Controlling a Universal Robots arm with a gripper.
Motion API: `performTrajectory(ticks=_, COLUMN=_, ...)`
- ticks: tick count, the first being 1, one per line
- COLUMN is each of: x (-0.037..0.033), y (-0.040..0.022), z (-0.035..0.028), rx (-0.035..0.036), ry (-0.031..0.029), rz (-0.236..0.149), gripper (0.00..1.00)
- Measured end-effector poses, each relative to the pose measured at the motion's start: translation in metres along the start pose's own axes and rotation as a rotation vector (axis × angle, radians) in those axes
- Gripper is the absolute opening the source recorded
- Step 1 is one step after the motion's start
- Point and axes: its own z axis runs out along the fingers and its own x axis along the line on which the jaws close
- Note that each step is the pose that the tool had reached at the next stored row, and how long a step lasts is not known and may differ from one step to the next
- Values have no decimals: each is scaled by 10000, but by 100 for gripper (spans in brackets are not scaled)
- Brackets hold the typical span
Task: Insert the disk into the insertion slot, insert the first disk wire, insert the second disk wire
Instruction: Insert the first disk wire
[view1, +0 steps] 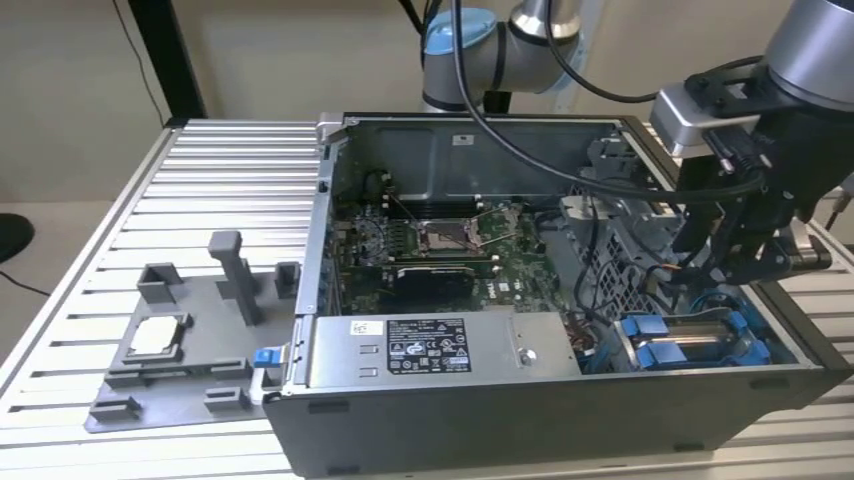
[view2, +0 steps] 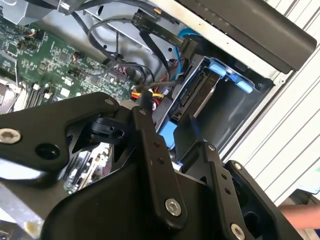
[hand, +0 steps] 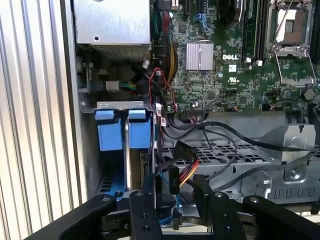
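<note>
We find the black gripper (hand: 175, 176) with jaws parted around a small black wire plug (hand: 173, 186), not visibly clamping it, while just ahead and to one side the flat silver disk (hand: 123, 136) in its bright blue plastic carrier sits inside the rectangular grey insertion slot (hand: 120, 105).
</note>
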Motion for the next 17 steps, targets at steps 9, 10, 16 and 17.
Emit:
performTrajectory(ticks=9, x=-29, y=89, z=41, rx=378, ry=27, rz=-41, gripper=100)
performTrajectory(ticks=10, x=-30, y=97, z=50, rx=400, ry=62, rz=-48, gripper=100)
performTrajectory(ticks=16, x=-57, y=106, z=83, rx=443, ry=141, rz=-62, gripper=100)
performTrajectory(ticks=17, x=-60, y=107, z=88, rx=450, ry=143, rz=-64, gripper=100)
